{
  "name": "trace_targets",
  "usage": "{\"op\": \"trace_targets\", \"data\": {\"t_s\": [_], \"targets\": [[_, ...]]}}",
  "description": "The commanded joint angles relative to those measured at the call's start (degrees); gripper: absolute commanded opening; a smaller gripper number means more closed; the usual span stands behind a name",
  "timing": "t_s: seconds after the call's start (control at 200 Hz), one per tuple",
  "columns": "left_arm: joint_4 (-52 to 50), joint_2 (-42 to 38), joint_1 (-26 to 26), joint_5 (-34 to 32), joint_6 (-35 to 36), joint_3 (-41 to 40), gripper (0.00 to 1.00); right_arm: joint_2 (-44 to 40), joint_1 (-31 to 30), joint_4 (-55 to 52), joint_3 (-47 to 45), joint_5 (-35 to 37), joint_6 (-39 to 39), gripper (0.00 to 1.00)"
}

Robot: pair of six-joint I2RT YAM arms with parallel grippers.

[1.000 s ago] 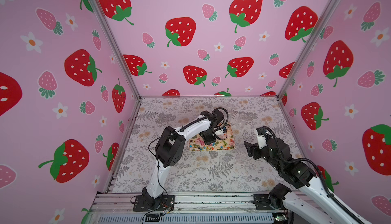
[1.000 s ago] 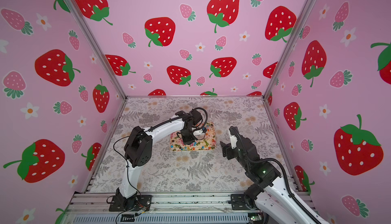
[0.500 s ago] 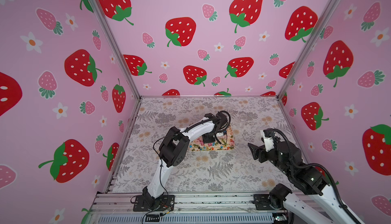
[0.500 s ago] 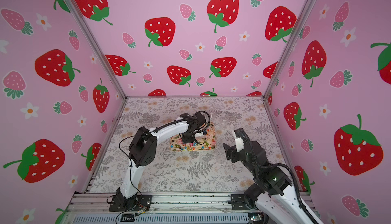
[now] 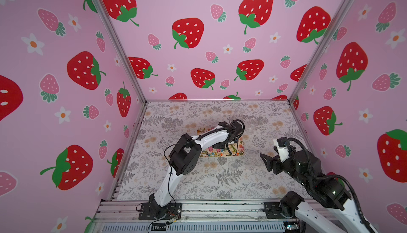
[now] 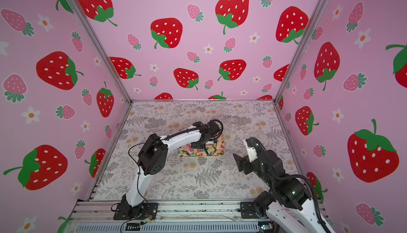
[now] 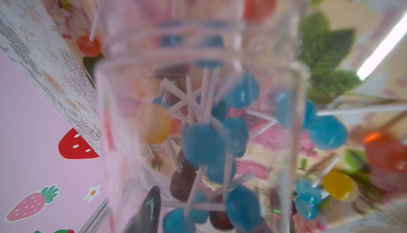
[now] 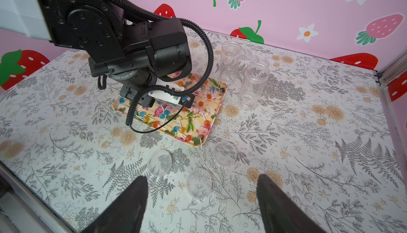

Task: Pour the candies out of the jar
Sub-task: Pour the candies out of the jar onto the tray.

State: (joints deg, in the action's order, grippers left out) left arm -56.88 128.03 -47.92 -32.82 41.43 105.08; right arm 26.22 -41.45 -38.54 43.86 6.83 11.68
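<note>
Left wrist view: the jar (image 7: 198,110), clamped tight in the left gripper (image 8: 169,99), sits over the tray (image 8: 214,116), candies (image 7: 204,143) inside. The arm motor (image 8: 125,75) reads "DM-J4310-2EC". The right gripper (image 8: 201,176) gapes empty above three lids (image 8: 199,183); open table (image 8: 308,154) runs to the right wall.

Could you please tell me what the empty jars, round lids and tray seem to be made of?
Empty jars: clear glossy plastic or glass; the patterned table cover shows through.
Round lids: equally transparent, probably plastic.
Tray: rigid, floral print, slight sheen; plastic or coated metal, unclear.
</note>
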Motion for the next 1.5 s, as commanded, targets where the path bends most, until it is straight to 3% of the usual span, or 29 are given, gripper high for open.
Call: {"op": "trace_targets", "data": {"t_s": [0.0,1.131,1.496], "targets": [[0.4,-0.9,-0.4,-5.6,3.0,-0.8,0.47,-1.5,0.4,-1.9,1.7,-1.8,-0.4,0.8],[5.9,-7.8,-2.8,-15.5,9.0,-7.5,0.45,-2.3,0.3,-1.4,0.5,-2.7,1.3,0.82],[3.9,-13.3,-1.7,-16.8,6.7,-16.4,0.45,-3.3,0.3,-2.3,0.4,-2.6,2.2,0.82]]}}
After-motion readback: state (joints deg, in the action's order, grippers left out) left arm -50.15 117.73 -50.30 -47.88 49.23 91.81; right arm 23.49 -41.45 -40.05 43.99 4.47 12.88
